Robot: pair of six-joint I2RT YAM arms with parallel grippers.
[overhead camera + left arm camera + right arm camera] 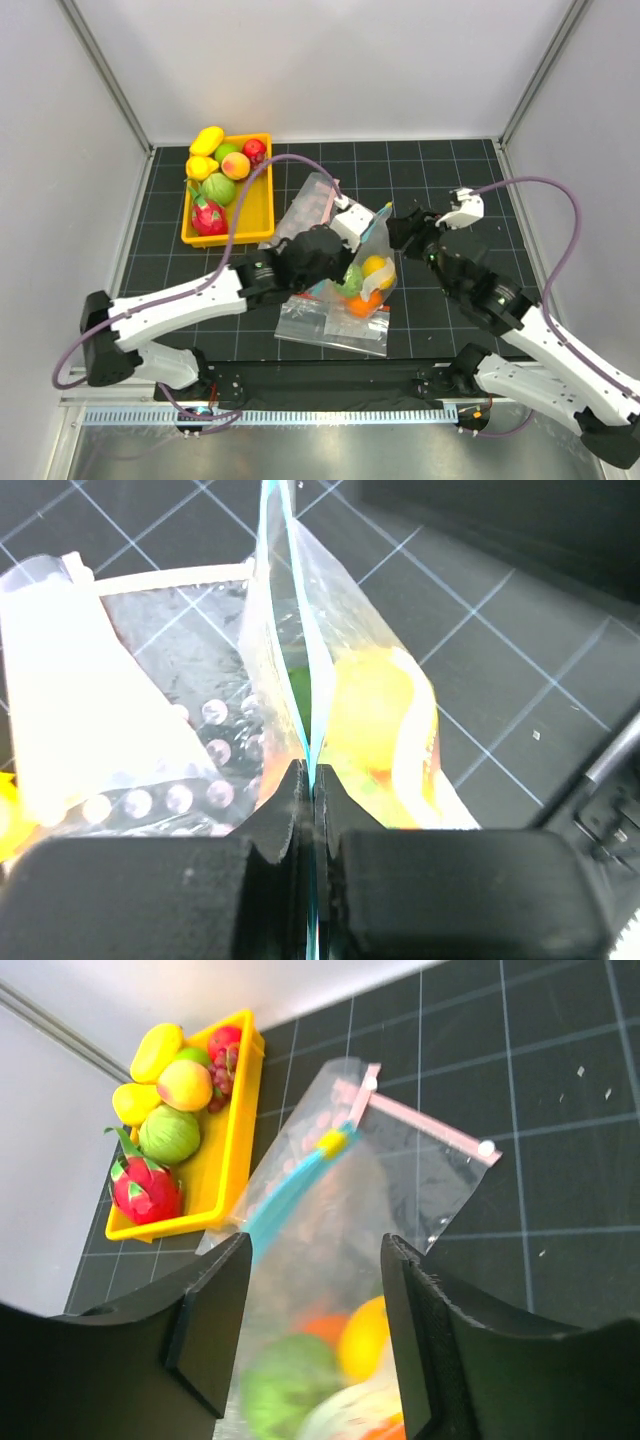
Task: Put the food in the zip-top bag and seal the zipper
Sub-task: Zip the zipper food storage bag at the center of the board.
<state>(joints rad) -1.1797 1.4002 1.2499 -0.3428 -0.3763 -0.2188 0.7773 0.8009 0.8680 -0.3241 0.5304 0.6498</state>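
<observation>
- We see the zip-top bag [370, 282] at mid-frame in the top view, crinkled and holding orange, yellow and green food.
- Our left gripper [312, 790] is clamped on the zipper [311, 715], while the right gripper [315, 1260] is spread wide.
- The dotted bag [312, 198] lies just behind, and the yellow tray [264, 195] sits upper left.

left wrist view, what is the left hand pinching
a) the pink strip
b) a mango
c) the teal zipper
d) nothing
c, the left hand is shut on the teal zipper along the mouth of the zip-top bag.
</observation>
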